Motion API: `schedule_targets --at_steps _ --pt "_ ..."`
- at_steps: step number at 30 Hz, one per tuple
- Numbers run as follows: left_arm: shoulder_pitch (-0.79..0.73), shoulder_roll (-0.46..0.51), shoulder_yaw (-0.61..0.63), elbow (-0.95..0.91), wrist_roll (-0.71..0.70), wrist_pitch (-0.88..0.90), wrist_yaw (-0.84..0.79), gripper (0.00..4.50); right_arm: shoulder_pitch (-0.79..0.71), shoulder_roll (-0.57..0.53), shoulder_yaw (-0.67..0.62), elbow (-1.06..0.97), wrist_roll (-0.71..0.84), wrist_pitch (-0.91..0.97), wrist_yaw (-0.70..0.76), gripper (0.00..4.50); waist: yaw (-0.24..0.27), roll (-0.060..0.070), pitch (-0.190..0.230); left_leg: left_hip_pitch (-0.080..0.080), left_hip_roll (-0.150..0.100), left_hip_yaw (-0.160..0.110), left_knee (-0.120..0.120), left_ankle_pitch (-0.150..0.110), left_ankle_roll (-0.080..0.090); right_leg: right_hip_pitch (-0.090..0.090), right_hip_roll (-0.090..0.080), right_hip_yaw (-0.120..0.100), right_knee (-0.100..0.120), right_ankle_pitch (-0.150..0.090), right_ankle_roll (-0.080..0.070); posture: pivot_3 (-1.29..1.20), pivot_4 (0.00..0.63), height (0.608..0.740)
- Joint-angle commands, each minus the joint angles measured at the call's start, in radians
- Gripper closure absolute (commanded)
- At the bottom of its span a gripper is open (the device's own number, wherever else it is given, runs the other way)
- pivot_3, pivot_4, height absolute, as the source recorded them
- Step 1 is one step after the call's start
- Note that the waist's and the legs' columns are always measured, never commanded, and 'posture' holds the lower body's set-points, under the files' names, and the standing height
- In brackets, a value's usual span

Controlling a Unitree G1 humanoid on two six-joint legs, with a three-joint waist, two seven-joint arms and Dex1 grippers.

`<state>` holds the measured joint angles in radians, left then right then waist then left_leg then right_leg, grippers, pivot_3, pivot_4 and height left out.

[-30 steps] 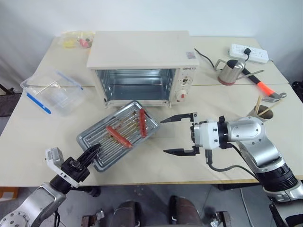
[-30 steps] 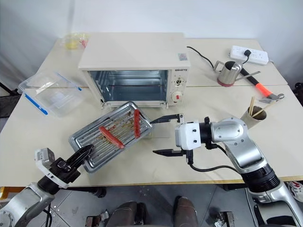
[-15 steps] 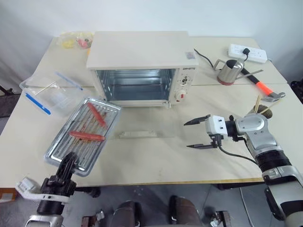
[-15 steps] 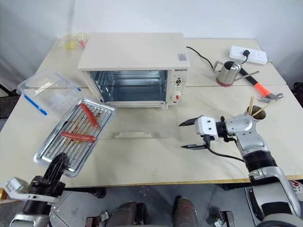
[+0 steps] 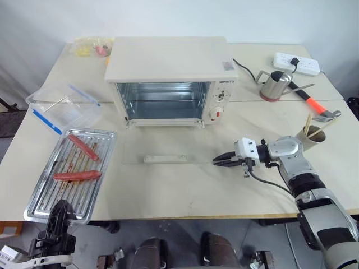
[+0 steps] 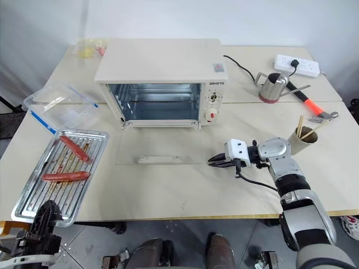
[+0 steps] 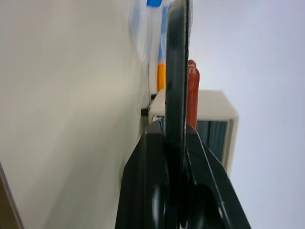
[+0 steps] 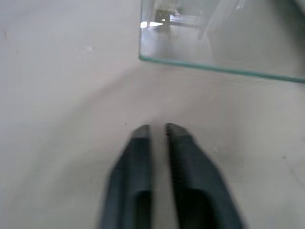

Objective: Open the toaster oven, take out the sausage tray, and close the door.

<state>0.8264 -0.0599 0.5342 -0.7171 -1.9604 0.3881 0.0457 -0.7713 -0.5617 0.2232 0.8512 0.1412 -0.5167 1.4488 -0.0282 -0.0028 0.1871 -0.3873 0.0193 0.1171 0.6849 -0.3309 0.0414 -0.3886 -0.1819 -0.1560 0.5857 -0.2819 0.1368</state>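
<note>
So the right gripper [image 5: 216, 161] has its two black fingers pinched together with nothing between them, sitting low over the table [image 5: 185, 190] just right of the near right corner of the door [image 5: 168, 151]; the door is folded flat down on the table, white bar handle at its near edge. Left gripper [image 5: 59, 210] is clamped tight on the near rim of the sausage tray [image 5: 70, 174], which sits at the near left of the table with both sausages on the rack, a bit of it hanging over the edge.

Progress-wise: the toaster oven [image 5: 171, 78] is open and looks empty, tray is out, so I'd say only closing the door is left; the tray may want letting go too.

Around it: clear plastic container [image 5: 64, 109] just beyond the tray; far right there's a metal pitcher [image 5: 274, 85], power strip [image 5: 296, 63], hammer [image 5: 314, 105] and a cup of sticks [image 5: 310, 134]. Nothing sits on or in front of the door.
</note>
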Motion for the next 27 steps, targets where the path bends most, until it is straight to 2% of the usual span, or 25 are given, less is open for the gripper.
schedule_targets --at_steps 1,10,18,27 --pt "0.026 -0.031 0.013 -0.03 -0.012 -0.052 -0.032 4.5 -0.01 0.024 -0.03 0.017 -0.006 -0.014 -0.028 4.47 -0.002 0.0 0.0 0.0 0.0 0.0 0.0 0.0 0.0 0.0 0.0 0.0 0.0 0.0 0.0 0.0 0.15 0.74" --pt "0.072 -0.042 0.022 0.035 -0.012 -0.058 -0.094 4.5 -0.057 0.094 -0.087 -0.095 0.069 0.114 -0.045 4.47 -0.002 0.0 0.0 0.0 0.001 0.001 0.001 0.0 0.0 -0.001 0.0 0.0 0.0 0.0 -0.001 0.0 0.15 0.74" --pt "0.103 -0.052 0.054 0.092 -0.012 -0.034 -0.161 4.5 -0.118 0.094 -0.121 -0.188 0.117 0.253 -0.031 4.47 0.0 0.0 0.0 -0.002 0.002 0.001 0.001 -0.001 0.0 -0.002 0.001 0.0 0.0 0.0 -0.001 0.0 0.15 0.74" --pt "0.093 -0.002 0.067 0.18 -0.012 0.054 -0.209 4.5 -0.291 0.124 -0.182 -0.137 0.138 0.319 -0.077 4.47 -0.002 0.0 0.0 -0.003 0.003 0.002 0.001 -0.003 0.0 -0.004 0.001 -0.001 0.001 0.0 -0.001 0.0 0.15 0.74"
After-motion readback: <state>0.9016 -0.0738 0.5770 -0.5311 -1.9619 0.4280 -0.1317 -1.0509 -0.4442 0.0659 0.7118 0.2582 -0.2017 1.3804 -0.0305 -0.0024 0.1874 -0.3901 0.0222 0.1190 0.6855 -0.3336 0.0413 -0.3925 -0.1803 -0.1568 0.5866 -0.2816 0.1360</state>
